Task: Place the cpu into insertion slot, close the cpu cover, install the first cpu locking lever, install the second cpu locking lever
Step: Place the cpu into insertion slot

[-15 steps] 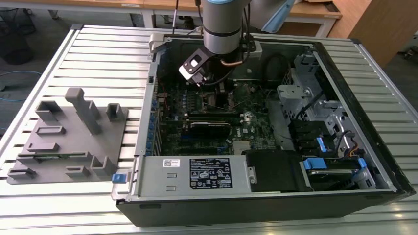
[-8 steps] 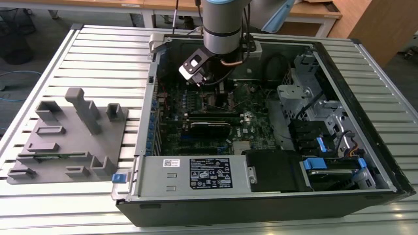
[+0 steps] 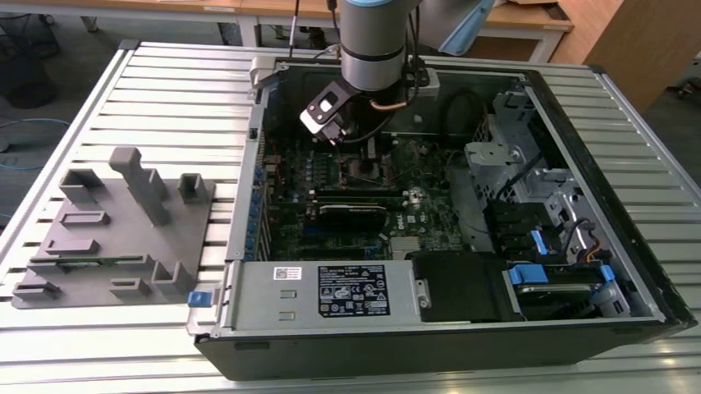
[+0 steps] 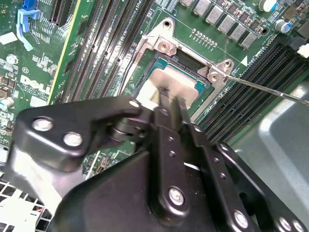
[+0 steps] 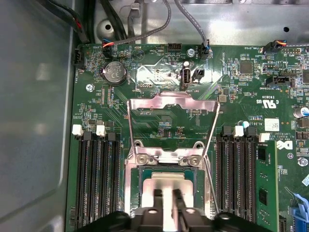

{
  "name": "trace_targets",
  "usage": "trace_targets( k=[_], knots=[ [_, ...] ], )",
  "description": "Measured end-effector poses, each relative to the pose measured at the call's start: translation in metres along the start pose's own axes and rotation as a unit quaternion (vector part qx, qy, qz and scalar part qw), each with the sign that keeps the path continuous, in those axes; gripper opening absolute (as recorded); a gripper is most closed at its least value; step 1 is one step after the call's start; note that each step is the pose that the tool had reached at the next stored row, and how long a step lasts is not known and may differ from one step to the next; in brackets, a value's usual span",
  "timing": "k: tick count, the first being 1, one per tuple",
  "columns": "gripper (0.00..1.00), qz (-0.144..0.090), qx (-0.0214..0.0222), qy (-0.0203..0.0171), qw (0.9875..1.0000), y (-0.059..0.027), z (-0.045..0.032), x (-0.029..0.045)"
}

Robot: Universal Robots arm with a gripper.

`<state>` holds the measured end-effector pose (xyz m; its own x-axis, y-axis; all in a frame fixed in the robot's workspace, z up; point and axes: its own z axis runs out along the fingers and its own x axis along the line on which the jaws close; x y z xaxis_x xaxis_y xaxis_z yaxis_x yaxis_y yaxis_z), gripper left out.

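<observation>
Hangs with gripper (image 5: 167,193) narrowly parted, clutching nothing, over cpu (image 5: 166,179) seated in slot (image 5: 130,188), toward board's (image 3: 428,213) 12 o'clock in exterior view, cover (image 5: 169,102) flipped open.

Gripper (image 4: 171,99) is seen low over the cpu (image 4: 166,79), at its pale top; contact can't be told. The cpu is lying within the insertion slot (image 4: 186,59), w/ a green edge shown at one side. The slot is flanked on both sides by long black mem. slots (image 4: 96,48). A thin metal rod (image 4: 270,91) is run from a silver corner bracket (image 4: 217,72) across one bank of them. A blue clip (image 4: 26,21) is seen on the green bd (image 4: 29,72).
</observation>
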<state>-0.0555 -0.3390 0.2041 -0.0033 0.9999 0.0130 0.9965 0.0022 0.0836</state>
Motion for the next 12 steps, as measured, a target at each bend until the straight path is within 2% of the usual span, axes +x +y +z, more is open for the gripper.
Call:
trace_targets(
  k=[1,3,8,9,10,12],
  knots=[
    [0.24,0.000,0.0000,0.0000,1.0000,0.0000,0.0000,0.0000],
    [0.12,0.000,0.0000,0.0000,1.0000,0.0000,0.0000,0.0000],
    [0.11,0.000,0.0000,0.0002,1.0000,0.0000,0.0000,0.0000],
    [0.11,0.000,0.0014,0.0003,1.0000,0.0001,0.0000,0.0000],
    [0.11,0.000,0.0051,0.0002,1.0000,0.0001,0.0001,0.0000],
    [0.11,0.000,0.0063,0.0001,1.0000,0.0000,0.0000,-0.0001]
  ],
)
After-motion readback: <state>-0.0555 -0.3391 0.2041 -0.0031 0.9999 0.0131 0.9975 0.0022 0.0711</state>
